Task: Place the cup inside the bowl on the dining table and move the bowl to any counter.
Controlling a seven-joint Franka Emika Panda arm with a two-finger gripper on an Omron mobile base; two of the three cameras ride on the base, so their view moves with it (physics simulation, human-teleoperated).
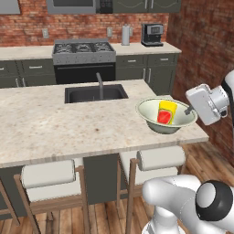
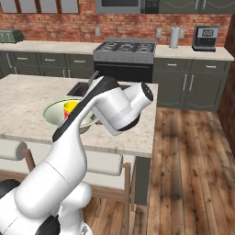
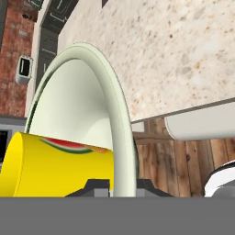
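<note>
Jaws pinching bowl [image 1: 151, 115] rim, cup [image 1: 167, 112] inside

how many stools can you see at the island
2: one stool under the dining table's near edge at left, another stool below the bowl. More may be hidden.

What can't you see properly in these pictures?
- Bowl: in the right base view the white arm covers its right half.
- Cup: same view, just a yellow sliver shows behind the arm.
- Tool: in the hand view the bottom edge cuts off its tips, which straddle the bowl's rim.
- Sink: right base view, mostly behind the arm.
</note>
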